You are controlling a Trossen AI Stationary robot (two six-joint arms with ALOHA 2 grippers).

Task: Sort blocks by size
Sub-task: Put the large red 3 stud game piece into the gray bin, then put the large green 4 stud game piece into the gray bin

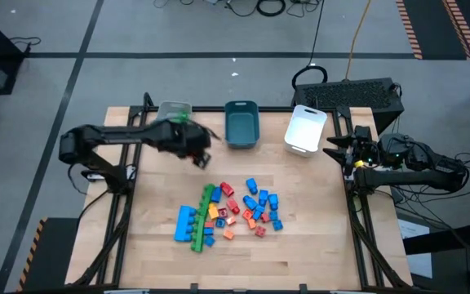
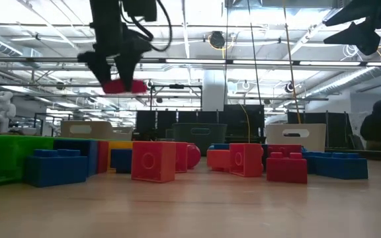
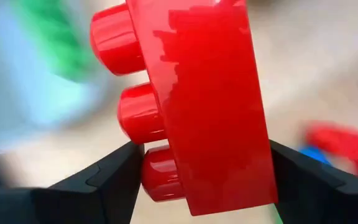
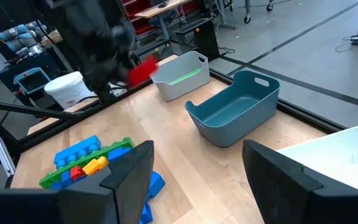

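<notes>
The blocks point(image 1: 231, 211) lie in a loose heap of blue, green, red, orange and yellow bricks at the middle of the table. My left gripper point(image 1: 201, 158) hangs high over the table between this heap and the grey tray point(image 1: 174, 110), shut on a red brick point(image 3: 210, 106). The low view also shows this red brick point(image 2: 124, 86), well above the tabletop. At the table's right edge my right gripper point(image 4: 194, 168) waits, open, nothing between its fingers. My left gripper pinches the red brick between its two fingers. One finger point(image 3: 114, 180) lies against the studded face point(image 3: 160, 177), the other point(image 3: 303, 180) against the opposite face. The fingers point steeply down from above. The brick is lifted clear of the table.
Three trays stand in a row along the far edge: the grey one with something green in it, a teal one point(image 1: 241, 124) and a white one point(image 1: 305, 129). Bare wood lies between the trays and the heap. A large black box sits beyond the far right corner.
</notes>
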